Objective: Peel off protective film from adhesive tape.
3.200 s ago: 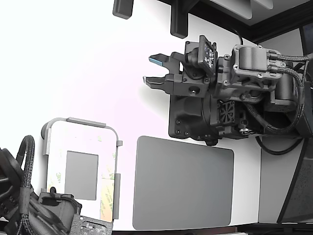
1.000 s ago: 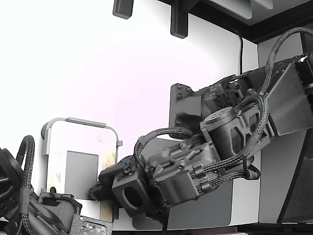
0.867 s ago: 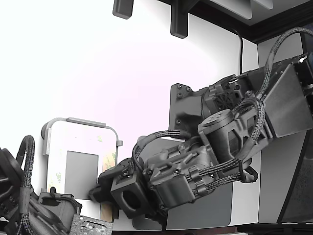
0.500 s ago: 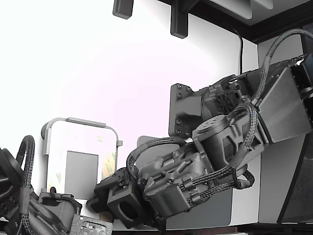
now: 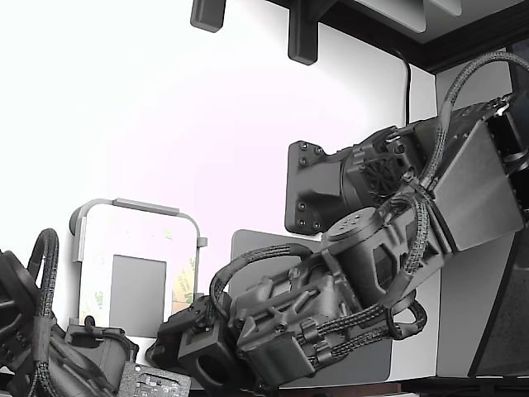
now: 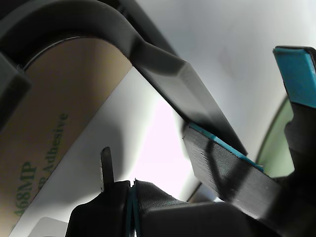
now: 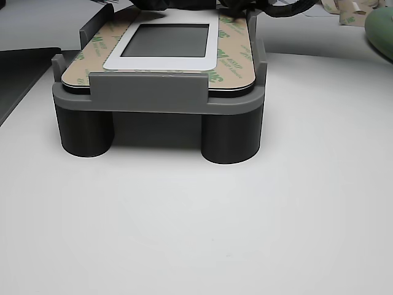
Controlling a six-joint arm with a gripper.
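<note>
Item: white plate (image 7: 227, 52) seated in a grey fixture (image 7: 147, 92) raised on dark round feet (image 7: 83, 130), standing on a white table (image 7: 196, 221). On the plate: a grey square patch (image 7: 169, 40) at centre, bordered by white. The protective film (image 7: 236, 64), tan with green printed lettering, lies flat along the plate's long edges on either side of the patch; a close stretch of it (image 6: 44, 128) fills the wrist view beside the fixture's dark rim (image 6: 163, 74). Gripper (image 5: 178, 343): low at the plate's corner nearest the dark grey mat (image 5: 364, 356), at the plate's end away from the fixture's curved end in the exterior view; its teal-padded fingers (image 6: 296, 69) are closed together at the bottom of the wrist view, nothing held. Whether a fingertip touches the film cannot be told. Arm (image 5: 372, 273): dark, cabled, reaching across the mat toward the plate. Loose tan strips (image 7: 344, 9) lie beyond the fixture in the other view.
</note>
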